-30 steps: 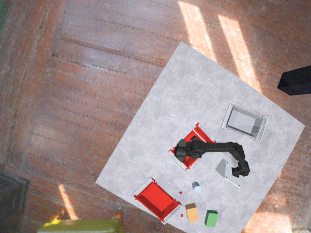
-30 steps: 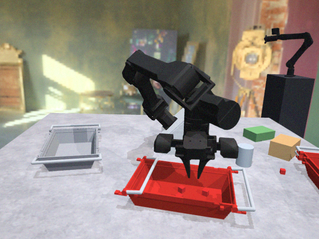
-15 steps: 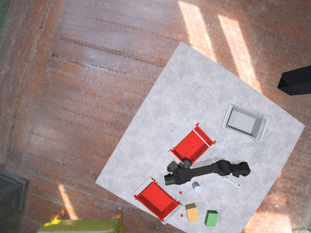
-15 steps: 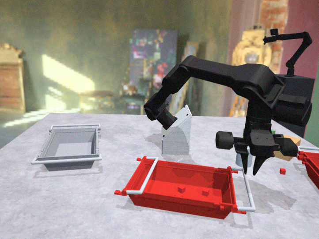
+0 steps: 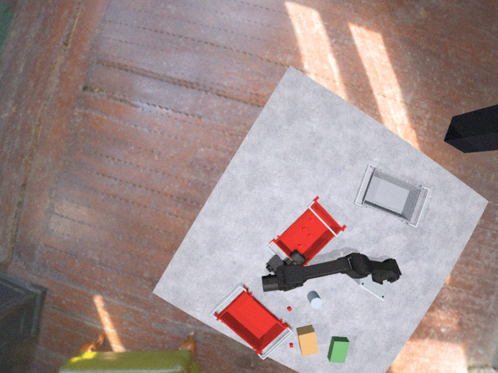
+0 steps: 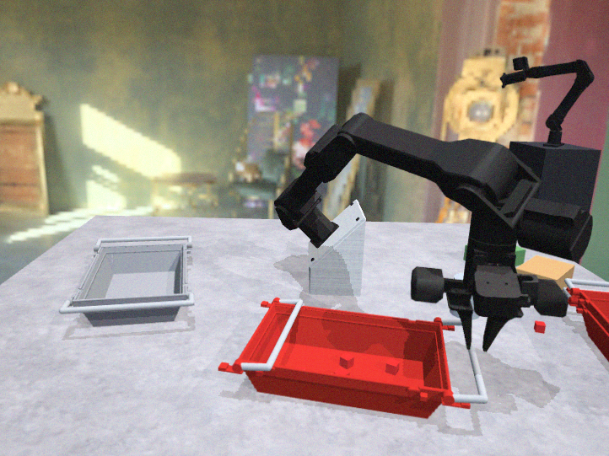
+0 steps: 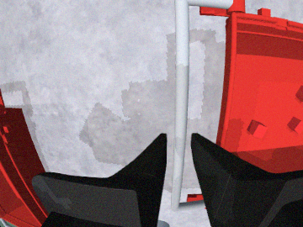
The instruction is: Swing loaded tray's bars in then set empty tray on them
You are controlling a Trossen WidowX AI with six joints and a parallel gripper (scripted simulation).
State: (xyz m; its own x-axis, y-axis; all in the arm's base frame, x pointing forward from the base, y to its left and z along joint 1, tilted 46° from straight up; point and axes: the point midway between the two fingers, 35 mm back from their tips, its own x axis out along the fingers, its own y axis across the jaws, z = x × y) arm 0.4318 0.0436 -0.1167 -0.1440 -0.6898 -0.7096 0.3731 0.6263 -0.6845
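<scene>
The loaded red tray (image 5: 290, 236) (image 6: 345, 390) (image 7: 229, 90) stands on the table with small red blocks (image 6: 347, 361) (image 7: 255, 128) inside. One bar (image 5: 325, 219) (image 6: 284, 331) lies inward across its end. The other bar (image 6: 477, 370) (image 7: 182, 94) sticks out beyond the opposite end. My gripper (image 6: 477, 350) (image 7: 178, 139) is slightly open over this outer bar, which runs through the gap between the fingertips in the wrist view; the fingers do not grip it. The empty red tray (image 5: 249, 315) (image 6: 591, 306) (image 7: 13, 153) stands apart, its bars swung outward.
A grey tray (image 5: 388, 194) (image 6: 132, 316) stands on the far side of the loaded tray. A white wedge (image 6: 337, 268) stands behind it. A grey cylinder (image 5: 314, 299), an orange block (image 5: 307, 343) (image 6: 548, 270), a green block (image 5: 338, 349) and loose red cubes (image 5: 289, 308) (image 6: 540, 326) are near the empty tray.
</scene>
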